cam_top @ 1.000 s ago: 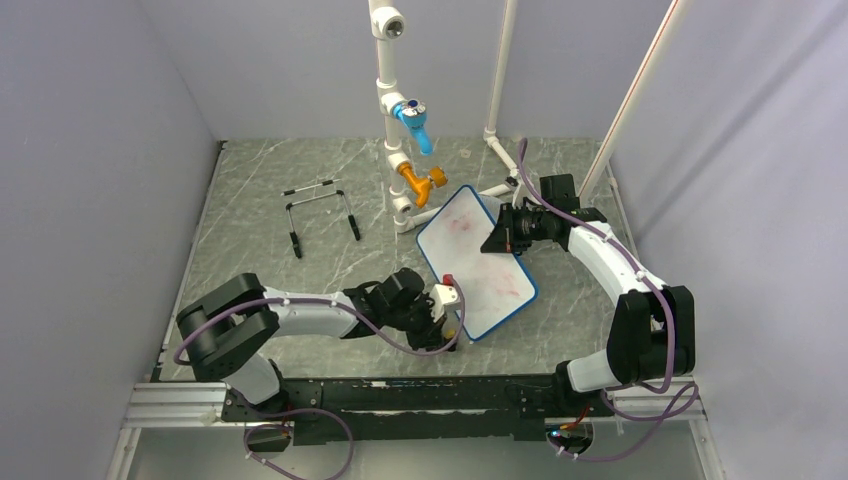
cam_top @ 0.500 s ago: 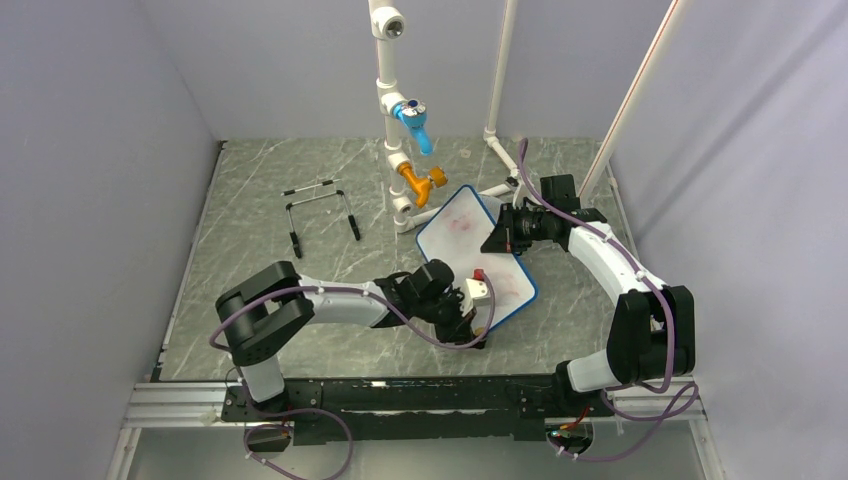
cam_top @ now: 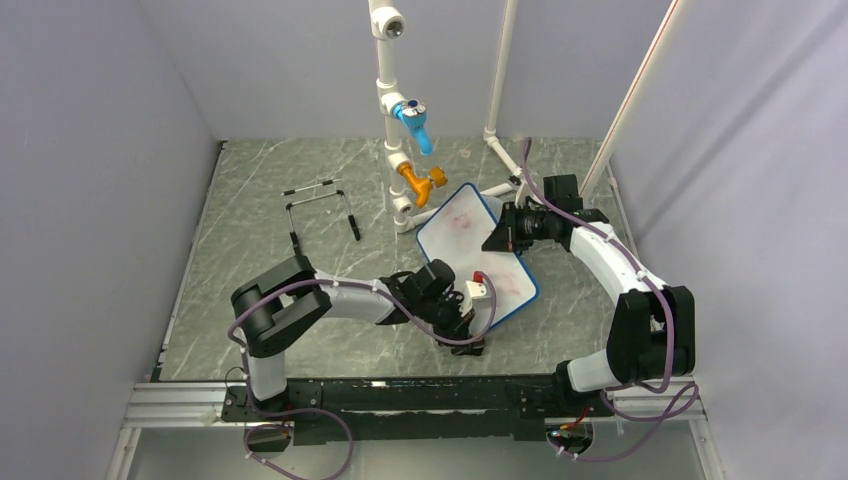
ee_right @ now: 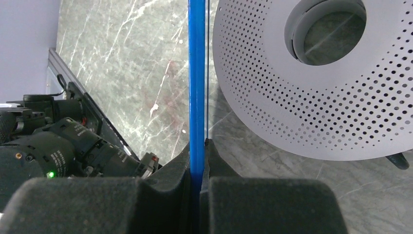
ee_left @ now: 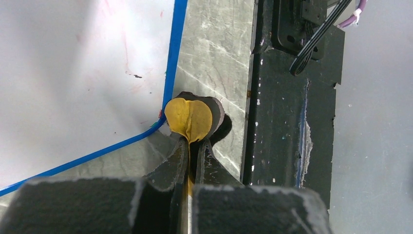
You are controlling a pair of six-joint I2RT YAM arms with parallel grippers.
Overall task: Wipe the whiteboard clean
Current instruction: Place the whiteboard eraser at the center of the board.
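Presently: left gripper (ee_left: 192, 146), jaws clenched on a yellow pad (ee_left: 189, 118), just beside the whiteboard's (cam_top: 458, 232) near corner. Whiteboard, centre-right on the table (cam_top: 260, 190), bears faint pink smears. Right gripper (ee_right: 198, 148), jaws clamped on its blue frame (ee_right: 197, 73). Step, apparently: wiping. Next calls for sweeping the pad across those smears.

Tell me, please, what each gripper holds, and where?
Right gripper: the whiteboard, by its blue frame edge. Left gripper: a yellow pad, by one end.
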